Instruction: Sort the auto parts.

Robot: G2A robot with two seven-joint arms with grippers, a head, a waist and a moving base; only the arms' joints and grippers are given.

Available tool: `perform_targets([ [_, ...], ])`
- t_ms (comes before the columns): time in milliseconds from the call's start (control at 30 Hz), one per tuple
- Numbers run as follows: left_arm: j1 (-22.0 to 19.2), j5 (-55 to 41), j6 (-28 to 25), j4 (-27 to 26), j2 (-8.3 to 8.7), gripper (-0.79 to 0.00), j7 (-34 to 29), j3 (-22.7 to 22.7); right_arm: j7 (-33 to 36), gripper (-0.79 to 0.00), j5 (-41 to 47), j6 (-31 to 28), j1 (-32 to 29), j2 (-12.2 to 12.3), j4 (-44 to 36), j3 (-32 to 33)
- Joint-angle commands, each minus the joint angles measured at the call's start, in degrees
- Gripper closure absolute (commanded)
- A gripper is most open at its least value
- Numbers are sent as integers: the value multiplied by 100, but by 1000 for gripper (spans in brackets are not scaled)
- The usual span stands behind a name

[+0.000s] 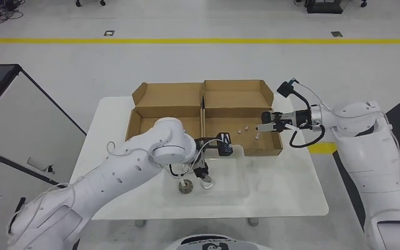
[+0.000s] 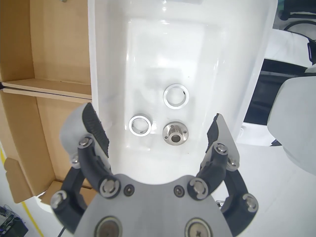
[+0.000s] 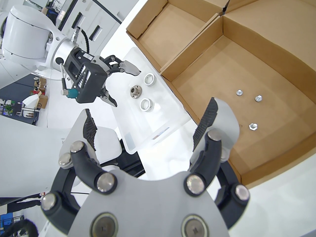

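So the left gripper [image 2: 151, 114] hangs over the clear tray [image 2: 256, 57] with its jaws spread wide and nothing between them. Its own wrist view is the good one for the parts. A flanged hub [image 2: 175, 133] sits boss-up on the tray floor roughly between the fingertips, with a smaller ring [image 2: 140, 126] just beside it toward one finger. A bigger ring [image 2: 176, 97] lies a bit further out past the tips, and none of the three touch. The top view gives you the layout instead. The tray sits on the white table [image 1: 294, 187], the left arm [image 1: 125, 169] cuts across its far-left part, and the wrist hardware covers some of the tray floor. Beyond that gripper are two cardboard boxes side by side, the left box [image 1: 164, 122] and the right box [image 1: 234, 103], with the tray just beside their near walls. Moving right, three small fasteners [image 3: 252, 126] are scattered apart on the right box's floor. They look like bolts to me, but they're tiny so don't quote me. The right gripper [image 3: 150, 109] hovers near that box's near corner, jaws also wide apart and holding nothing, with the fasteners off to one finger's side. Its wrist view adds the cross-angle: the other gripper farther off over the tray, with the hub and both rings below its tips.
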Motion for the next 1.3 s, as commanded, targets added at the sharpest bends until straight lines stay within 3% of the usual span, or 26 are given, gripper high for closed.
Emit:
perform_targets([
  [0, -147, -44, 71, 52, -20, -785, -69, 207, 0, -785, 1, 0, 0, 0, 0, 0],
  [500, -581, -11, 280, 8, -64, -785, -278, 1009, 0, -785, 1, 0, 0, 0, 0, 0],
  [567, -657, -13, 276, 41, -89, -742, -274, 1115, 0, -785, 1, 0, 0, 0, 0, 0],
  [700, -759, -3, 272, 128, -158, -551, -271, 1292, 0, -785, 1, 0, 0, 0, 0, 0],
  [833, -861, 169, 310, 259, -230, -465, -309, 1537, 0, -785, 1, 0, 0, 0, 0, 0],
  [1033, -936, 83, 264, 459, -346, -468, -263, 1784, 0, -785, 1, 0, 0, 0, 0, 0],
  [1267, -1033, -80, 178, 674, -506, -391, -176, 2027, 0, -785, 1, 0, 0, 0, 0, 0],
])
